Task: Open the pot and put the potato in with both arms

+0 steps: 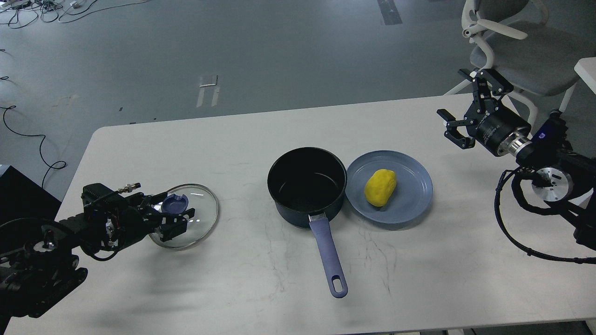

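lab | grey floor [279, 56], loose cables [28, 135], office chair [517, 46]

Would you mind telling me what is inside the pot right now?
The pot holds nothing visible: just its bare black inside. Its near wall hides a strip of its inner bottom. The potato lies on the plate beside it.

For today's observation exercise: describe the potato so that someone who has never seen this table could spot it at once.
Start at the white table and find the dark pot in the middle. Just to its right, touching it, sits a blue-grey plate. The potato lies alone on that plate: a smooth oval lump, the only bright yellow thing there.
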You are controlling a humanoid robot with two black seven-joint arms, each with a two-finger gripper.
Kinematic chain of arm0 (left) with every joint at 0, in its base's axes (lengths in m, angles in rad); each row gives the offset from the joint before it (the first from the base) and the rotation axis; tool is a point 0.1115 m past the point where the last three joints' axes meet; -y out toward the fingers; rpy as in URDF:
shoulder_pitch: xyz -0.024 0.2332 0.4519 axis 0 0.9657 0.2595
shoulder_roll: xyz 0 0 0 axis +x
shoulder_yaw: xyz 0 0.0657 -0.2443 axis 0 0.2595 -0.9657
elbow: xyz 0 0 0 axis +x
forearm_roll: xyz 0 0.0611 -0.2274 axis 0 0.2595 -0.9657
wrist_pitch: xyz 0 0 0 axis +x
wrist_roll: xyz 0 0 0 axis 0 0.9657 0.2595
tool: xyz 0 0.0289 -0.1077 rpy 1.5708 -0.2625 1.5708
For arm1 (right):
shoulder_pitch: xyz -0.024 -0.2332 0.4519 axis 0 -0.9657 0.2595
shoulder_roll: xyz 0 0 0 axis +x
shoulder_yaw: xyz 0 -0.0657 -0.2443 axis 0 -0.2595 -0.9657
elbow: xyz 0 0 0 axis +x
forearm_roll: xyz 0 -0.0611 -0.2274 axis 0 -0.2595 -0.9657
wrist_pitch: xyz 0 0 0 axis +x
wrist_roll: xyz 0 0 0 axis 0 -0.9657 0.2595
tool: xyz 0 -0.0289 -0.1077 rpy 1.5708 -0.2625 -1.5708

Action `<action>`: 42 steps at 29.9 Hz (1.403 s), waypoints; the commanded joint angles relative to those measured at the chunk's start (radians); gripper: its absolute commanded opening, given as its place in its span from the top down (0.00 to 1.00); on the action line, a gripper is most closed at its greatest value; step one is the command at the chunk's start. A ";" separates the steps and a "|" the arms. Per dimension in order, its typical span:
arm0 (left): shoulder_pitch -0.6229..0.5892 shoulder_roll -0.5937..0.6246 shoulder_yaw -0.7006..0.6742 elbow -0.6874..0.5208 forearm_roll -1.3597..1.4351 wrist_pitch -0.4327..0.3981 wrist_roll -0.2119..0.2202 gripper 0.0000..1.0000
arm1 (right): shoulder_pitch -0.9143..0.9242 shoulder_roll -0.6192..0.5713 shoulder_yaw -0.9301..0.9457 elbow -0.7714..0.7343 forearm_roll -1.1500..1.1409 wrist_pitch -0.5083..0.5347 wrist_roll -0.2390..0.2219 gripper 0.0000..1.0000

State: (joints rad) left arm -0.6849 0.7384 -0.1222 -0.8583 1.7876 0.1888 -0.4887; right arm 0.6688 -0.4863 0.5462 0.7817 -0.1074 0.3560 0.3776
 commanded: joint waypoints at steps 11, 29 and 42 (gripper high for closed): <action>-0.214 0.070 0.003 -0.103 -0.299 -0.035 0.000 0.02 | 0.005 0.000 -0.003 0.002 0.000 -0.002 0.000 0.00; -0.436 0.029 -0.022 -0.103 -1.321 -0.423 0.000 0.02 | 0.553 -0.150 -0.561 0.096 -0.423 -0.017 0.004 0.00; -0.436 0.015 -0.022 -0.105 -1.320 -0.422 0.000 0.02 | 0.940 0.067 -1.287 0.238 -0.767 -0.009 0.063 0.00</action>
State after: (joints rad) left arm -1.1217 0.7551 -0.1454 -0.9617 0.4672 -0.2337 -0.4887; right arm 1.5617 -0.4582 -0.6248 0.9787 -0.8164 0.3441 0.4344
